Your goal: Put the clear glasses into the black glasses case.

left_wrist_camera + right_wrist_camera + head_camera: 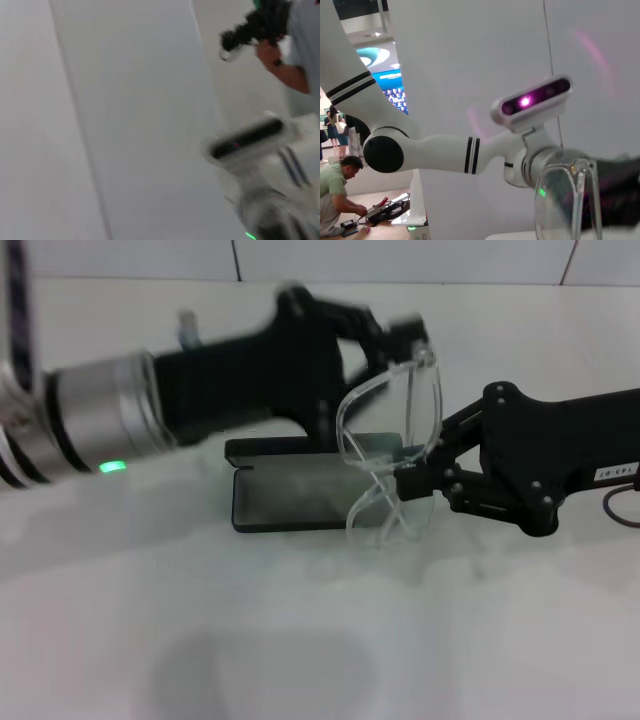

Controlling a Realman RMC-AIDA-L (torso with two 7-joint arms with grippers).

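Over the white table (300, 640), right hand (408, 483) gripping clear glasses (392, 440); left hand shut.

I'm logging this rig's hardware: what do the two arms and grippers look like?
Left arm: silver-grey cylindrical wrist with a lit green light, ending in a black left gripper. Right gripper: black linkage with visible screws, a small white label and a thin dark cable behind it.

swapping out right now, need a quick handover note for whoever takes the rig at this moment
Right gripper: shut on the clear glasses, holding them upright above the case's right end.
Left gripper: up behind the glasses near their top; it is shut.
Black glasses case: open on the white table, grey lining showing, nothing inside.
Done: case opened, glasses lifted.
Left: lay the glasses into the case and release.
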